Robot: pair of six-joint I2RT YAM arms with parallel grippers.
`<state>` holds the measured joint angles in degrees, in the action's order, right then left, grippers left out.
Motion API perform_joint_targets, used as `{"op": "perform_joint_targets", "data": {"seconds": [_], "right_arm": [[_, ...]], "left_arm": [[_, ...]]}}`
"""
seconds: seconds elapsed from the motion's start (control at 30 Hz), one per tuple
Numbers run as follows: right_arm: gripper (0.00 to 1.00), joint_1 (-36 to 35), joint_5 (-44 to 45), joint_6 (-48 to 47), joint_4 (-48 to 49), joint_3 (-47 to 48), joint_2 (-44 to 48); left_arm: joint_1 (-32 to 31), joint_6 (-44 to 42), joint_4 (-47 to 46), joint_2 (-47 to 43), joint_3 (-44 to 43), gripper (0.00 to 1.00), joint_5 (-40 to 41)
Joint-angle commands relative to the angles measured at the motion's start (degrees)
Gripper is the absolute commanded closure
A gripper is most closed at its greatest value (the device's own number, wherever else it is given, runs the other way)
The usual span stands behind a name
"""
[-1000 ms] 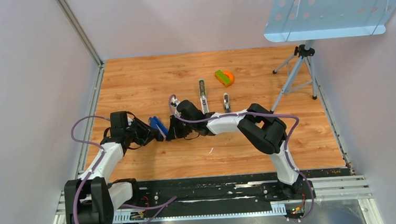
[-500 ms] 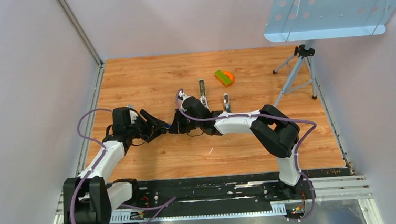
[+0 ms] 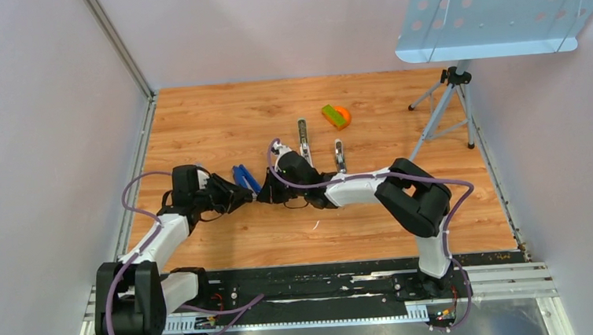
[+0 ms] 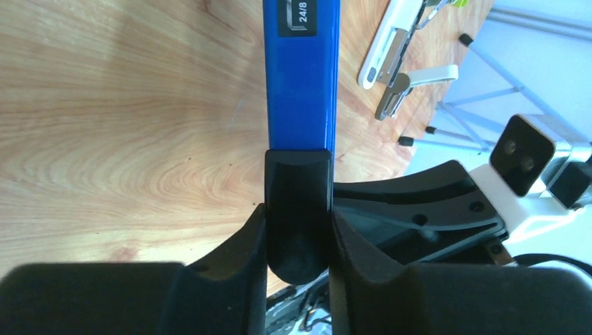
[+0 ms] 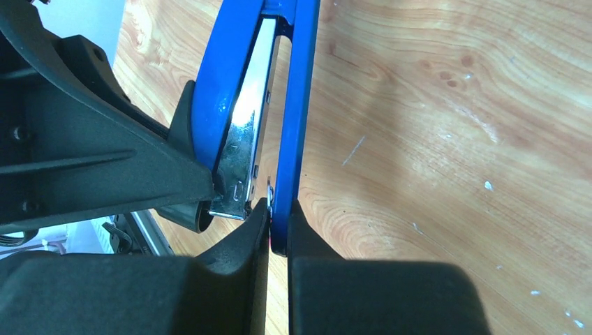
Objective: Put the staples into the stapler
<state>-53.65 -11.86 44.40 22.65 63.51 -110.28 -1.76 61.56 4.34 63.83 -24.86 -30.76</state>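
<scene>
Blue stapler [image 3: 243,177], metal body with a black plastic front end, is left of centre above the wood-grain table [image 3: 195,119], held between the two arms. It is splayed open. The right wrist view shows a shiny steel magazine [image 5: 244,153] between its two blue arms.

Left gripper [image 3: 234,194] comes in from the left, fingers [image 4: 248,255] clenched on the black front end of the blue stapler [image 4: 300,105], which points away from it with a "24/8" label on top.

Right gripper [image 3: 266,193] comes in from the right, just beside the left one. Its fingers [image 5: 244,241] are pinched on the edge of the thin blue arm [image 5: 297,105].

Staples: cannot tell where, not made out in any view.

A small white scrap [image 3: 315,226] lies on the table nearer the bases. Two white-and-silver staplers [image 3: 303,139] [image 3: 340,153] lie side by side at centre, just beyond the right arm. A green and orange object [image 3: 335,116] is farther back. A pale blue perforated music stand [image 3: 495,8] on a tripod [image 3: 443,110] stands at far right.
</scene>
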Motion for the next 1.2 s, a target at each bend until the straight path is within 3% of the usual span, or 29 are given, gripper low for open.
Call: {"op": "perform_joint_targets", "data": {"seconds": [0.0,0.07,0.13,0.5,0.77,0.93,1.17], "right_arm": [[1.00,-0.2,2.8,-2.9,4.7,-2.6,3.7],[1.00,-0.2,3.3,-4.0,5.5,-4.0,4.2],[1.00,-0.2,4.2,-4.8,6.1,-5.5,4.9],[1.00,1.0,9.5,-10.9,6.3,-14.1,12.3],[1.00,1.2,1.4,-16.5,5.6,-16.7,15.4],[1.00,-0.7,-3.7,-19.6,5.4,-19.2,16.0],[1.00,-2.4,-6.8,-18.5,7.0,-20.5,15.3]], "left_arm": [[-0.3,1.3,-3.7,0.2,-0.5,0.85,-1.0],[-0.3,0.9,-4.0,0.4,-1.5,0.95,-1.0],[-0.3,0.1,-4.1,1.1,-3.3,1.00,-1.2],[-0.1,-14.0,8.8,4.8,-13.1,1.00,1.3],[5.9,-19.0,12.1,7.2,-17.4,1.00,5.8],[6.7,-19.9,11.8,10.5,-21.6,1.00,11.6],[6.7,-15.3,3.6,17.8,-20.8,1.00,11.7]]}}
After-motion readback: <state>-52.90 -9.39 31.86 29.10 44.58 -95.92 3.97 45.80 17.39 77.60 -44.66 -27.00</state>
